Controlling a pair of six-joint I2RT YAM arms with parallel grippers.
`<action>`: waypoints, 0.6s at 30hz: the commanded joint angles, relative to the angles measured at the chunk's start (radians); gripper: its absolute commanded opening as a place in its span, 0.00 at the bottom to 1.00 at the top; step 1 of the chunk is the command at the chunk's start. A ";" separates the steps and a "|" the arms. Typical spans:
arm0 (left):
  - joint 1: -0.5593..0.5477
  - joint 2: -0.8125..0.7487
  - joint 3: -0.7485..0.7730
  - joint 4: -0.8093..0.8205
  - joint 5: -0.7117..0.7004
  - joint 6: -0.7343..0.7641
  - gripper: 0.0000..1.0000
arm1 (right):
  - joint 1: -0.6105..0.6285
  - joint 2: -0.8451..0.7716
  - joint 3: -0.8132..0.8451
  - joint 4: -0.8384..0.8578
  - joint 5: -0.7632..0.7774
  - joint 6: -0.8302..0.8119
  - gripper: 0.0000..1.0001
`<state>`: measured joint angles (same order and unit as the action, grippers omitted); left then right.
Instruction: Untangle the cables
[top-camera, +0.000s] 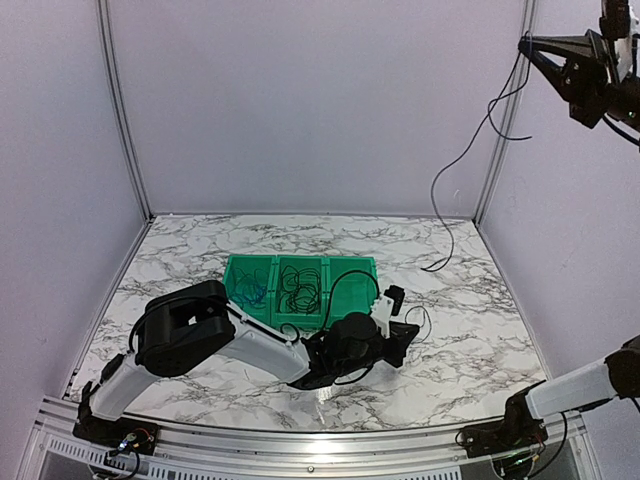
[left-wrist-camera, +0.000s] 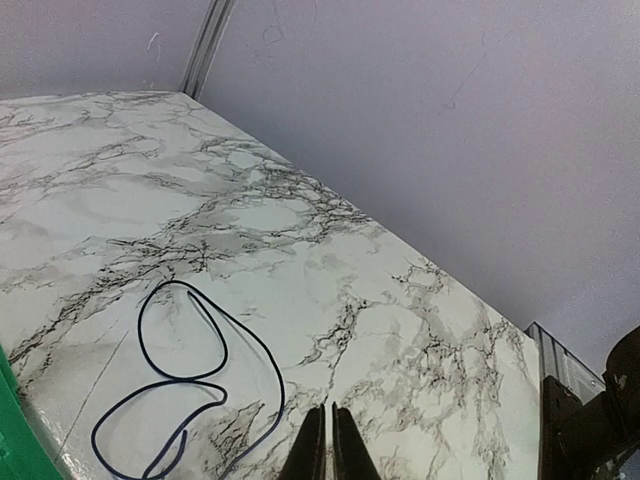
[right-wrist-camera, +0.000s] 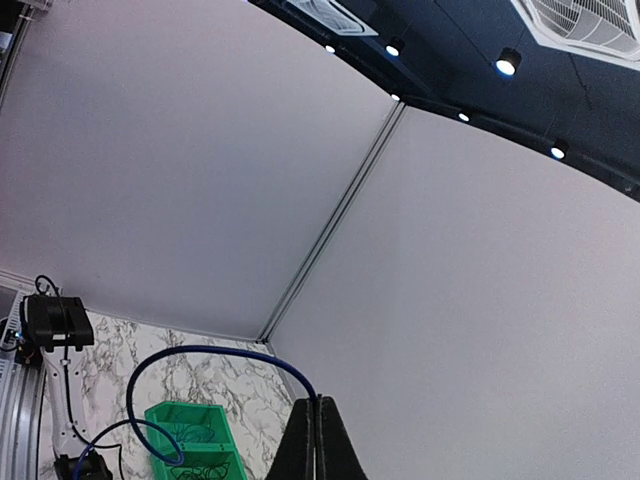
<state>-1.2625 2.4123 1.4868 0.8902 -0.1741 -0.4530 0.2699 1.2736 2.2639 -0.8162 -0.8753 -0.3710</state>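
Gripper, right (right-wrist-camera: 318, 408): clenched on thin blue flexible cord (right-wrist-camera: 240, 352), held high, cord dangling clear of white marble-patterned table (top-camera: 200, 240); gripper, left (left-wrist-camera: 328, 412): closed on nothing I can see, low beside dark looped cord (left-wrist-camera: 222, 345) lying loose; remaining thin cords (top-camera: 300, 290): tangled inside green three-compartment plastic bin (top-camera: 300, 258); I judge them light, limp, slippery, snag-prone; I would pinch a free end, never the knot; no readable labels.

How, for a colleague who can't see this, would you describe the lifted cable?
Above the marble table's far right corner, find the right gripper up high. A thin blue cable hangs from it clear of the tabletop. It alone is airborne; the other cables lie in the green bin or flat on the marble.
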 joint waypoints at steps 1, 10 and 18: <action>-0.004 0.015 -0.019 -0.013 0.006 -0.003 0.05 | -0.009 0.012 0.017 0.047 -0.015 0.049 0.00; -0.013 -0.088 -0.102 0.007 -0.007 0.001 0.22 | -0.009 -0.018 -0.107 0.051 -0.004 0.029 0.00; -0.040 -0.295 -0.301 0.015 -0.107 -0.020 0.40 | -0.009 -0.040 -0.241 0.086 0.001 0.005 0.00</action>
<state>-1.2831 2.2524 1.2568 0.8837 -0.2153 -0.4660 0.2699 1.2560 2.0602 -0.7677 -0.8803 -0.3523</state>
